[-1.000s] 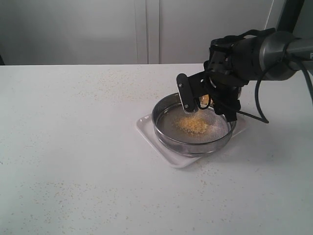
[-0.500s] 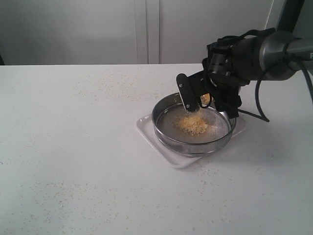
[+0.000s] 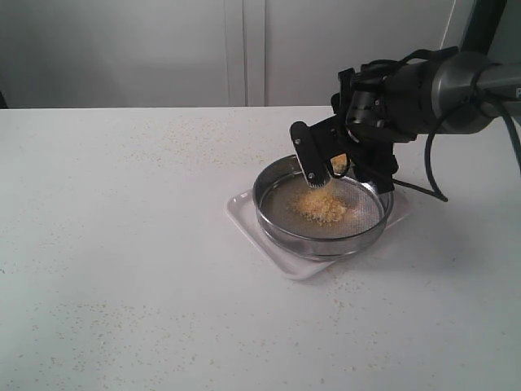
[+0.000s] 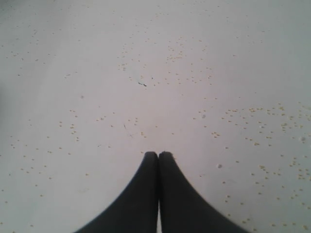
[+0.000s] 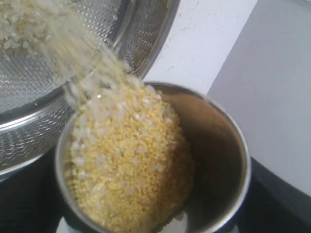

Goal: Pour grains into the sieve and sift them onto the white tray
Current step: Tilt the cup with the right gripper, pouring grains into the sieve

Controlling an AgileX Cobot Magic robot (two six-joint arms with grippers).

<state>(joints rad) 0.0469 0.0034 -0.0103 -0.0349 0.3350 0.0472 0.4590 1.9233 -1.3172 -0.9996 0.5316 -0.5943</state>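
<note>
- Left gripper [image 4: 158,156] jaws clenched; right gripper [image 3: 345,173] jaws grasp steel cup [image 5: 214,145].
- Versus a second ago: right gripper slightly higher over sieve [image 3: 277,220].
- Tipped steel cup pours grains [image 5: 126,179] into sieve; sieve sits on white tray [image 3: 242,205].

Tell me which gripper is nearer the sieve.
Right. The right gripper hangs over the rim of the sieve, tipping a steel cup of grains into it. The left gripper, shut, is over speckled table, with no sieve in its view.
</note>
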